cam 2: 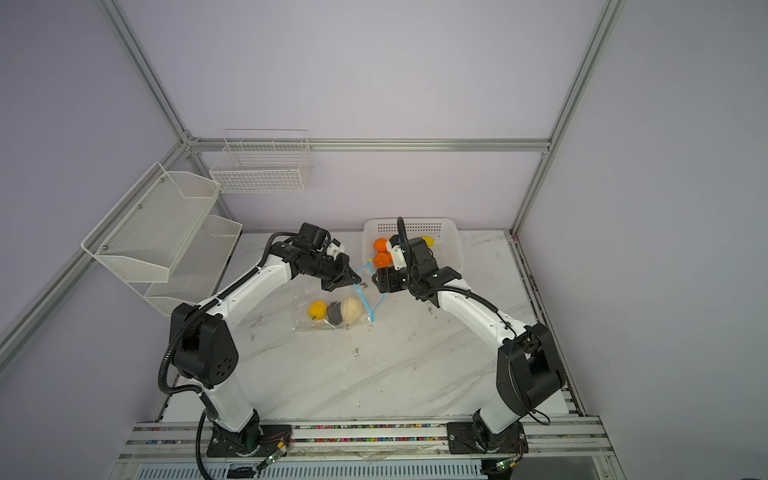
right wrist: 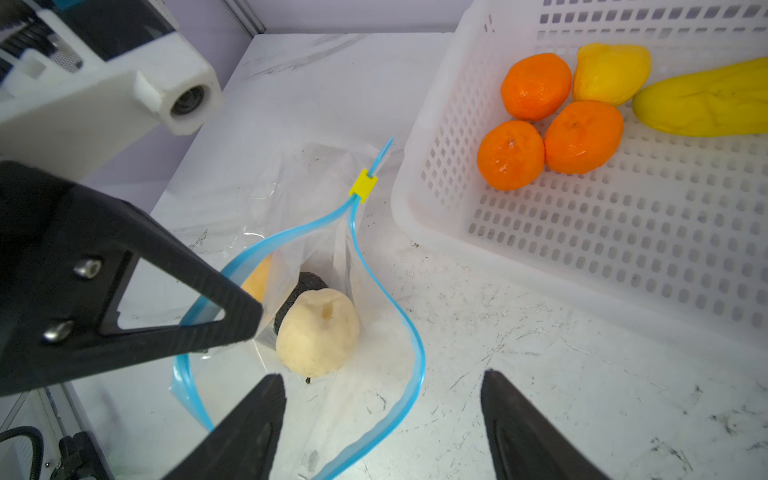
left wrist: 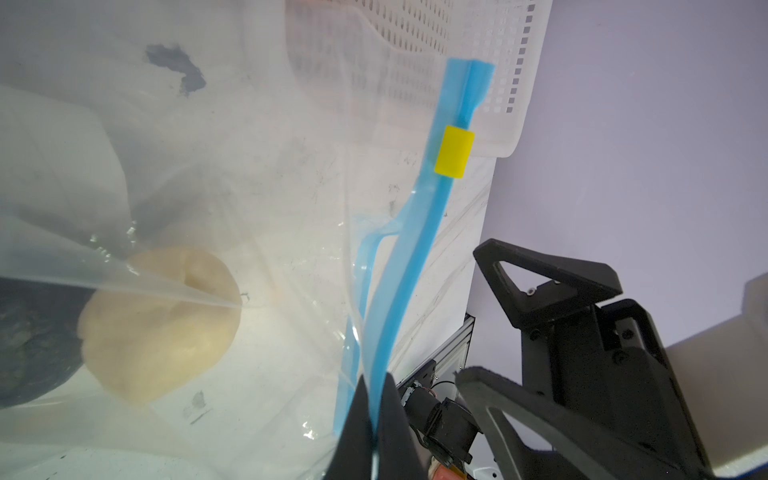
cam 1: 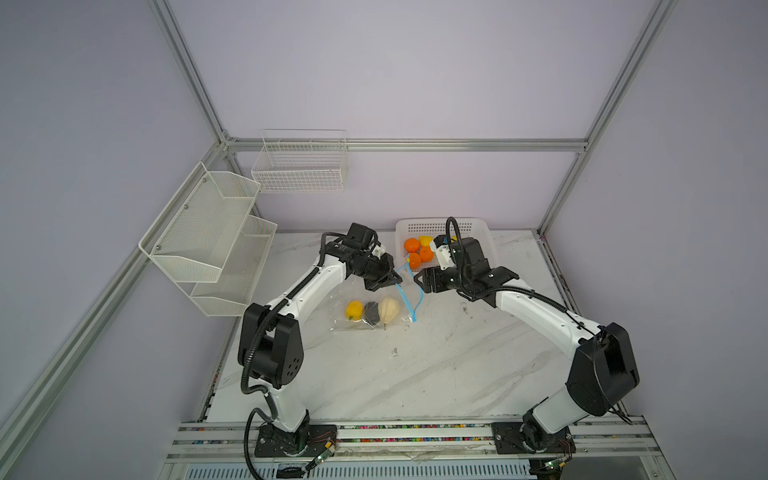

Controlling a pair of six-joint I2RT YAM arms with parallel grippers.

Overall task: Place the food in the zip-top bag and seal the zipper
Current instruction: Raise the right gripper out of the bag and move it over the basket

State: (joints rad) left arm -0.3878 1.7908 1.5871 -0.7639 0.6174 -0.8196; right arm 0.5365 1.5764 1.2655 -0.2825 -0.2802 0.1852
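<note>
The zip-top bag (cam 1: 338,297) lies at mid-table with its mouth held open. My left gripper (left wrist: 374,386) is shut on the upper lip of the blue zipper (left wrist: 419,232), below the yellow tab (left wrist: 454,151). Inside the bag lie a cream bulb (right wrist: 318,332), a dark lump (right wrist: 305,286) and a yellow fruit (cam 1: 354,309). My right gripper (right wrist: 382,374) hangs open and empty just over the mouth's lower lip. Three tangerines (right wrist: 582,136), a yellow fruit (right wrist: 611,72) and a long yellow piece (right wrist: 706,99) are in the white basket (right wrist: 582,249).
The basket (cam 1: 440,226) stands at the back of the marble table (cam 1: 415,374), just behind both grippers. White mesh shelves (cam 1: 208,241) and a wire basket (cam 1: 299,166) hang on the left and back walls. Aluminium frame posts edge the cell.
</note>
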